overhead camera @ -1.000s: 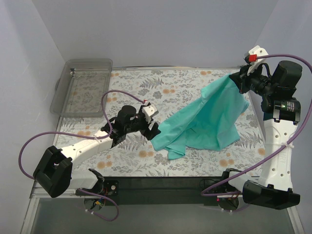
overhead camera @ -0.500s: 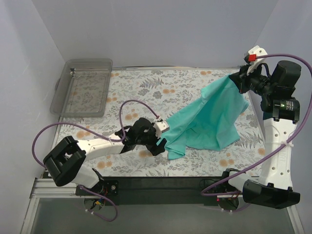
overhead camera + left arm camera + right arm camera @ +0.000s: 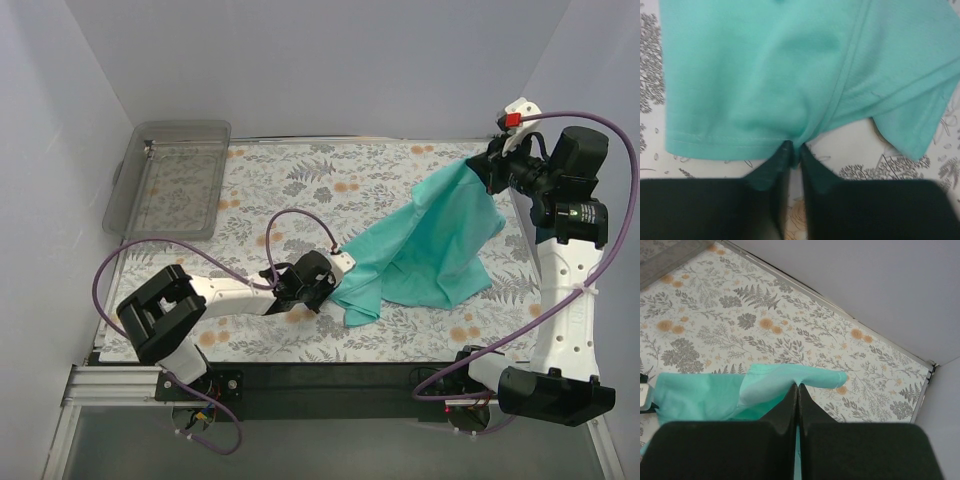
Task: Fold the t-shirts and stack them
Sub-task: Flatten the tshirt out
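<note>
Teal t-shirt (image 3: 425, 250) drapes from raised far-right corner down to table (image 3: 300, 190) mid-front, R gripper (image 3: 487, 166) pinched tight on its top edge, L gripper (image 3: 792, 149) nipped near-closed on low hem; best check L has fabric well w/in jaws, then pull apart slow & even.

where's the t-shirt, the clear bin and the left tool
t-shirt (image 3: 430, 250): top external view, middle of the draped fabric
clear bin (image 3: 155, 234): top external view, its near wall
left tool (image 3: 793, 147): left wrist view, between the fingertips at the shirt's hem
</note>
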Robot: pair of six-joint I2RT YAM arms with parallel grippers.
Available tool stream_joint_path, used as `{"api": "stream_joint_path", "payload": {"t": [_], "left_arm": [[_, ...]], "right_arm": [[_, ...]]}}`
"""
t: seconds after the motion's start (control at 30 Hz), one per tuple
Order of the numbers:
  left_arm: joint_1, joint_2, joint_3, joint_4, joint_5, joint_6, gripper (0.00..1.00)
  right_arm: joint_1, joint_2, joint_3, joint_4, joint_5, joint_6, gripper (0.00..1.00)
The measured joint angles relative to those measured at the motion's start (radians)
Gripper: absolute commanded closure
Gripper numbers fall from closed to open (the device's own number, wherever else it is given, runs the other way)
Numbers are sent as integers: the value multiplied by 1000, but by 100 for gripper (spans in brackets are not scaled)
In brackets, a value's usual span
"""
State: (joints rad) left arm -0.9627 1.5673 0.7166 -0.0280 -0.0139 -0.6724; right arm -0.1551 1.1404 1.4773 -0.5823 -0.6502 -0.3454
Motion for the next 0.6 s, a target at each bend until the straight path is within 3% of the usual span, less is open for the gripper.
{"api": "stream_joint_path", "payload": {"t": [0.03,0.17,0.27,0.43,0.6], "left_arm": [[0,12,13,-2,-8,-6,100],[0,14,34,-31,-41,-14,100],[-1,-71,30,-94,-71,-21,100],[-1,-467,45,-152,-165,-8,100],[2,-763,208,-121,-262,42,100]], "right_arm": [[0,0,-3,1,0,0,99],[0,-7,-21,2,14,-6,99],[0,-23,-32,2,31,-27,99],[0,-70,-8,-6,74,-53,99],[-1,-80,169,-13,107,-32,99]]}}
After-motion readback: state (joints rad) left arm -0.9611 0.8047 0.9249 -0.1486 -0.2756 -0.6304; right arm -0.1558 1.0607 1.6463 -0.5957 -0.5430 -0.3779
